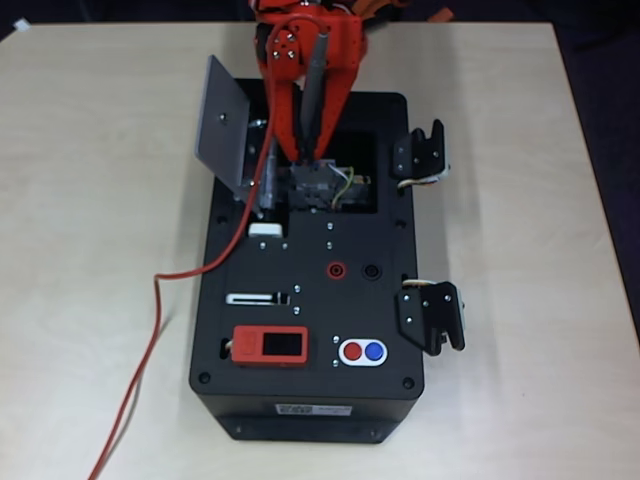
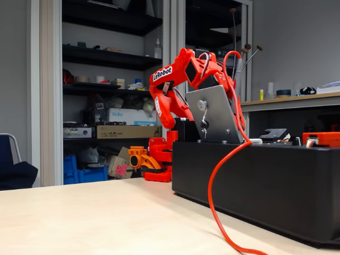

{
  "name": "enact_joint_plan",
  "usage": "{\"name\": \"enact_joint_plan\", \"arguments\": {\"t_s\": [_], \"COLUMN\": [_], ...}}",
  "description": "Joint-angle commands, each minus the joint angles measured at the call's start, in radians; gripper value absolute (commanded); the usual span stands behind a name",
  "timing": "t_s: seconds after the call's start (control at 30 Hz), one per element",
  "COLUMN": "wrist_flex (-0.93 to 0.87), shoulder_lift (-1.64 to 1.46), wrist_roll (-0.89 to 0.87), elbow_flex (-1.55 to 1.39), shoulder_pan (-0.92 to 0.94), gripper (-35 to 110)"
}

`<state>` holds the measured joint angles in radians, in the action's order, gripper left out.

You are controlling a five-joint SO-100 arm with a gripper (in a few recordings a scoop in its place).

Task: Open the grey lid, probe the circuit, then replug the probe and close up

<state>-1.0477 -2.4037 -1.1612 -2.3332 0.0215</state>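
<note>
Reaching down from the top of the overhead view, my red two-finger claw points into the square recess of the black box, its tips at the small circuit board of grey components with thin yellow and white wires. A slim grey pen-shaped probe lies along the claw, but whether my fingers are clamped on it or merely together I cannot tell; the tips are lost in shadow. One long thin red wire trails off the box, across the pale wooden counter and out at the bottom edge.

One flat light-grey square metal lid stands swung open at the recess's left side, its small round knob facing the fixed view.

On the panel I count one red socket, one black socket, one orange-red display module, one red-and-blue button pair and two black latches on the right edge.

"LeRobot" reads on my arm. The label at the box's near edge is too small to read.
</note>
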Motion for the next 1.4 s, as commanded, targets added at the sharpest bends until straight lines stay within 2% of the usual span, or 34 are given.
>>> {"name": "enact_joint_plan", "arguments": {"t_s": [0.0,0.43,0.87,1.37], "wrist_flex": [-0.006,-0.017,-0.169,-0.124], "shoulder_lift": [-0.025,-0.029,0.175,0.344], "wrist_roll": [-0.020,-0.018,-0.035,-0.167], "elbow_flex": [-0.020,0.003,0.430,0.701], "shoulder_pan": [-0.003,-0.002,-0.025,-0.140], "gripper": [0,0,0,0]}}
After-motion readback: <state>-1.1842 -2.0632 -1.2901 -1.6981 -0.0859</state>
